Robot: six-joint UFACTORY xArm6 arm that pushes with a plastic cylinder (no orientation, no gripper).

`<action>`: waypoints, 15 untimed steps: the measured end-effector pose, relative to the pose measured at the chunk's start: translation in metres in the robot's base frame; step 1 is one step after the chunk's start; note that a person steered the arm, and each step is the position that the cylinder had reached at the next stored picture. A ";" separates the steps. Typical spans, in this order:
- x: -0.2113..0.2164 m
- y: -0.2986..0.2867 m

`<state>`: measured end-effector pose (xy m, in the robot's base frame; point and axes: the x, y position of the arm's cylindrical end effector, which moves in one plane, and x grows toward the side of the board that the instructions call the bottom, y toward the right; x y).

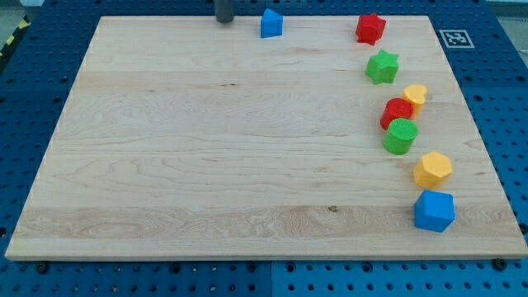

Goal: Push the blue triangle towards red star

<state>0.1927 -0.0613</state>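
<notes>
The blue triangle (pixel 271 24) sits near the board's top edge, a little right of centre. The red star (pixel 370 28) lies to its right, also near the top edge, well apart from it. My tip (pixel 224 21) stands at the top edge, just left of the blue triangle, with a small gap between them. The rod above the tip runs out of the view's top.
Down the right side lie a green star (pixel 382 67), a yellow heart (pixel 415 96), a red block (pixel 397 111), a green cylinder (pixel 401 136), a yellow hexagon (pixel 432 169) and a blue cube (pixel 434 211). The wooden board (pixel 214 165) rests on a blue pegboard.
</notes>
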 end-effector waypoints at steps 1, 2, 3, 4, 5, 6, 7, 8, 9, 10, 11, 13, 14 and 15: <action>0.000 0.028; 0.001 0.029; 0.002 0.030; 0.005 0.037; 0.011 0.053; 0.021 0.070; 0.032 0.078; 0.046 0.078; 0.053 0.082; 0.056 0.084; 0.064 0.083; 0.067 0.083; 0.067 0.093; 0.067 0.106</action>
<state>0.2601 0.0448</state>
